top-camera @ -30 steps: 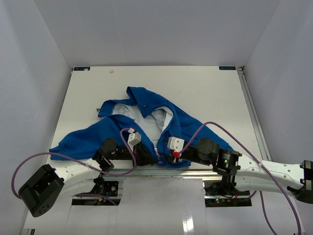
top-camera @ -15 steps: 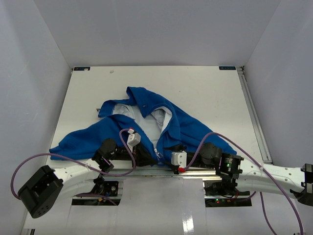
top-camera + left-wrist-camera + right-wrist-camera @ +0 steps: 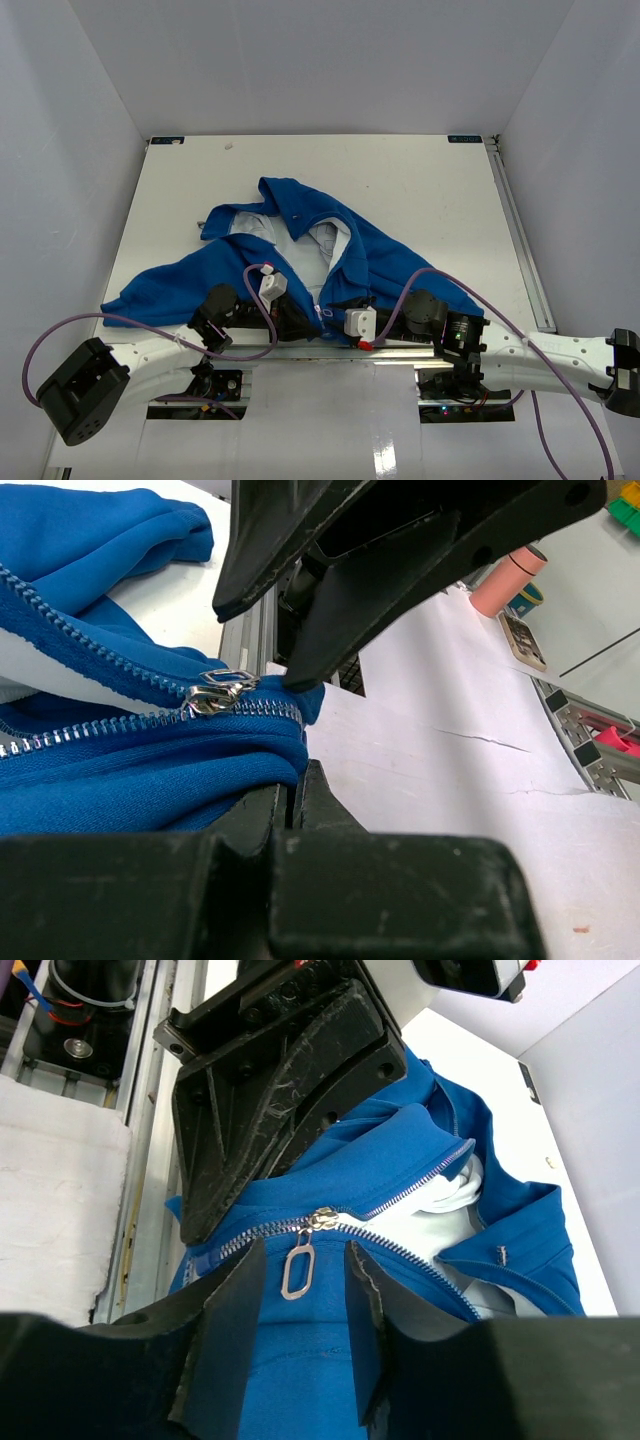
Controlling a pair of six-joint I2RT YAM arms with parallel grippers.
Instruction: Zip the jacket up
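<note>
R gripper (image 3: 303, 1262) has slid back toward 6 o'clock. Jaws are half open either side of zipper pull (image 3: 297, 1273), nothing held yet. L gripper (image 3: 295, 792) is clamped tight on jacket (image 3: 300, 215) hem, so pull grab's next imo.

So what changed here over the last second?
The right gripper drew back to the near side and now straddles the zipper pull, jaws open, holding nothing. The left gripper stayed clamped on the jacket at its hem; the cloth lies as before.
</note>
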